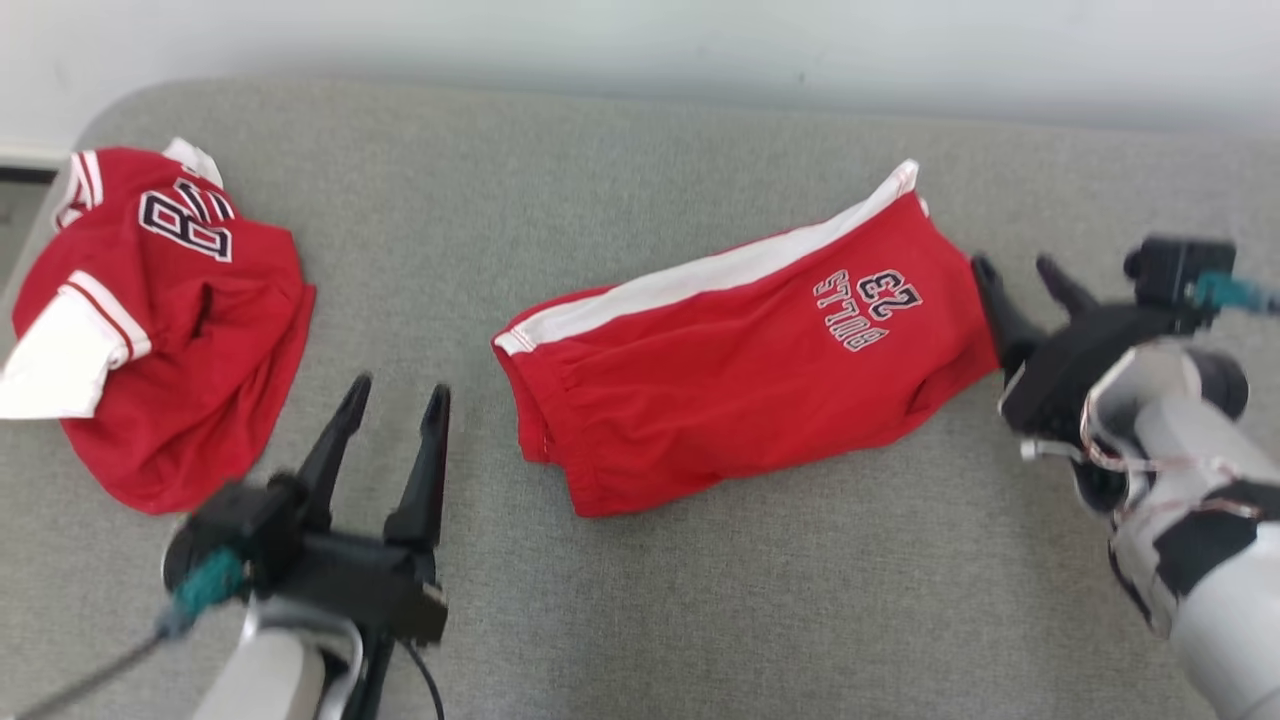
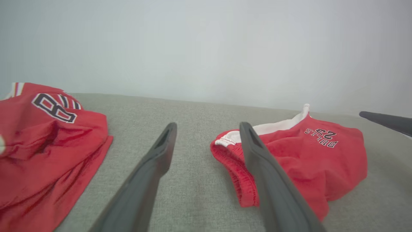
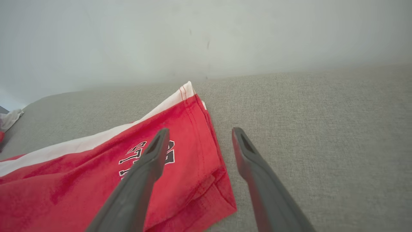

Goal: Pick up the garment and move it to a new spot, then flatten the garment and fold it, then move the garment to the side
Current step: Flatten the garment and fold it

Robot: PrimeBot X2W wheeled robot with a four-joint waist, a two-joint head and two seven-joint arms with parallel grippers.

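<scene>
Nearest, the left claw (image 1: 399, 387) hovers with its fingers apart and empty, just short of the shorts' (image 1: 740, 370) waistband. The shorts lie mid-cushion (image 1: 600, 180), doubled over, white stripe toward the wall (image 1: 640, 40). At their hem end the right claw (image 1: 1014, 264) is also spread and holding nothing, one finger over the cloth edge. With a claw at each end, the aim is probably to grip both ends. A rumpled jersey (image 1: 170, 330) lies well apart at the left.
</scene>
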